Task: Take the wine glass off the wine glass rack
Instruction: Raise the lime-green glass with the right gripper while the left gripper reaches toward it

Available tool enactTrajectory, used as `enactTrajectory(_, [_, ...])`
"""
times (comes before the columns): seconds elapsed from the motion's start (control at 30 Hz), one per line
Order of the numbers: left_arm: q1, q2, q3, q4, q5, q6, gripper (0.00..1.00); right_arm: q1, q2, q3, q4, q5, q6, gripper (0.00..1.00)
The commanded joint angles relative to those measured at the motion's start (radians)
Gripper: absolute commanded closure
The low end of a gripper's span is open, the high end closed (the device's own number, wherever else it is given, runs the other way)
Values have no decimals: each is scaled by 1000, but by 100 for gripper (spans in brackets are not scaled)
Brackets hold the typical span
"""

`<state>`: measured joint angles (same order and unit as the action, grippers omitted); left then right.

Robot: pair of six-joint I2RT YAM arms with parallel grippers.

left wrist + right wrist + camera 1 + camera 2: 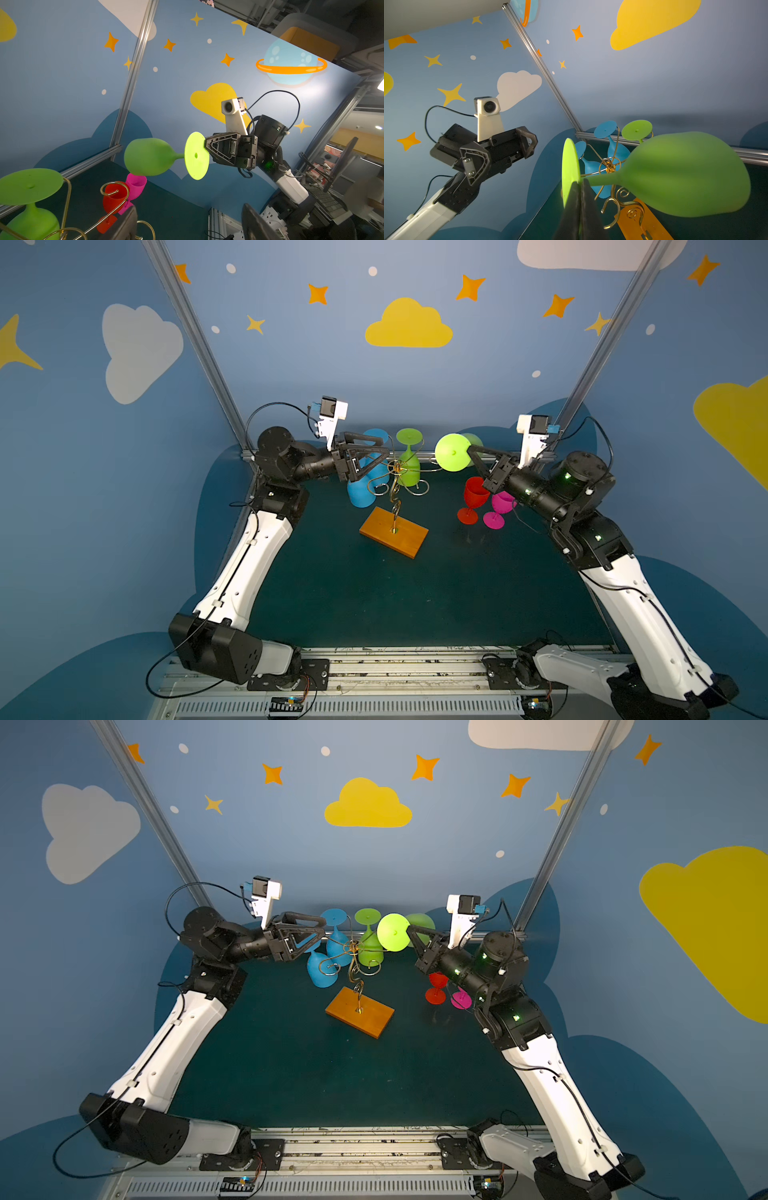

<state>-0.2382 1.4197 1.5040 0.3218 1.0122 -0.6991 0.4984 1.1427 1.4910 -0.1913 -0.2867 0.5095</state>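
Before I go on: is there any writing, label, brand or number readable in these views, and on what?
None can be read.
Glasses, rack and its wooden base: no printing shows.
Walls: only painted clouds, stars and a planet, no words.
Circuit boards on the front rail: any markings are too small to read.
Room clutter behind the right arm: too blurred to read.

Dim, even light from above (soft shadows on the mat), with wide-angle bending at edges.
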Motion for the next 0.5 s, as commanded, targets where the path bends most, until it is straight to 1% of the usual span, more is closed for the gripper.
enactTrajectory(0.0, [-34, 54, 42, -15, 45, 21, 23, 20, 20, 50, 83, -67, -3, 100])
enactTrajectory(0.13, [-61, 104, 74, 8, 47, -4, 24, 45, 54, 70, 97, -80, -3, 100])
enactTrajectory(0.23, [-81, 133, 98, 51, 72, -37, 24, 58, 77, 77, 112, -90, 5, 100])
enactTrajectory(0.47, [-119, 148, 125, 63, 107, -43, 26, 82, 113, 74, 146, -95, 19, 100])
